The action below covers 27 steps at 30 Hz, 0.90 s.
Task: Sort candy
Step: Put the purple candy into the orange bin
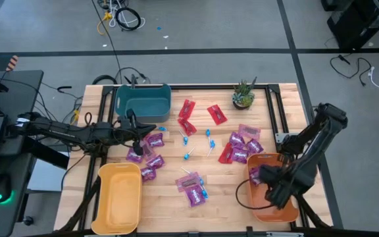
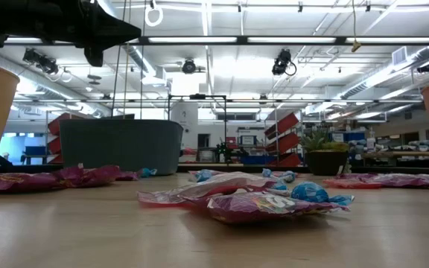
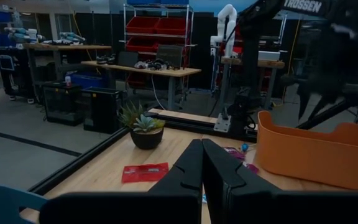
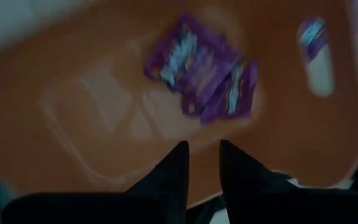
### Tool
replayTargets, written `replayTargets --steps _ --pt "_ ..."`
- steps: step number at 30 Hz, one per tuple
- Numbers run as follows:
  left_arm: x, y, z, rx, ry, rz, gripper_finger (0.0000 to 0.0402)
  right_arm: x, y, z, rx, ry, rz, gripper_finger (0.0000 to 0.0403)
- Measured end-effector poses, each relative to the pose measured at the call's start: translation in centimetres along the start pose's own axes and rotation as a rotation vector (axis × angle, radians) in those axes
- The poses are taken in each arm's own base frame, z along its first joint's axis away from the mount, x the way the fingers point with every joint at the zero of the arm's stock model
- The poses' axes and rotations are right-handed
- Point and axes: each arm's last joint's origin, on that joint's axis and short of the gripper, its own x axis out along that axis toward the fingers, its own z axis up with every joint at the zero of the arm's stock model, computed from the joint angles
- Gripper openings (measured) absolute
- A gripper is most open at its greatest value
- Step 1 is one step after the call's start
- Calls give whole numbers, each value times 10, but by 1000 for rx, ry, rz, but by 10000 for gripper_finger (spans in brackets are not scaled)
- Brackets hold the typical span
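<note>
Two purple packets (image 4: pixel 201 74) lay in the orange bin (image 4: pixel 73 106) under the right claw (image 4: pixel 202 155), slightly open and empty. "TROSSEN" showed on its arm (image 3: pixel 303 6); the left claw (image 3: pixel 202 165) was closed, empty.

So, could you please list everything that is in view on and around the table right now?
Purple packets: many, shiny purple-magenta, scattered mid-table; two lie inside the orange bin.
Red packets: several, flat red, toward the table's far side.
Blue lollipops: a few, white sticks, table centre.
Teal bin: one, far left.
Yellow bin: one, near left.
Orange bin: one, near right.
Potted plant: one, green, far right.
Left gripper: shut, beside the teal bin.
Right gripper: open, over the orange bin.
</note>
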Motion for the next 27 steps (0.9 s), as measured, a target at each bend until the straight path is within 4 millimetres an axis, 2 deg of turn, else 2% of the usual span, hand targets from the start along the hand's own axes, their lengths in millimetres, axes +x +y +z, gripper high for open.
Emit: replayTargets --steps 5,9,18,27 --pt "0 0 0 0 0 0 6 -37 -8 8 24 -247 36 75" --pt "0 0 0 -1 -1 0 6 -51 -16 25 43 -396 1 71" --pt "0 0 0 0 0 0 6 -47 -43 86 200 -405 -90 60" --pt "0 0 0 4 0 0 6 -46 -65 137 228 -410 39 59"
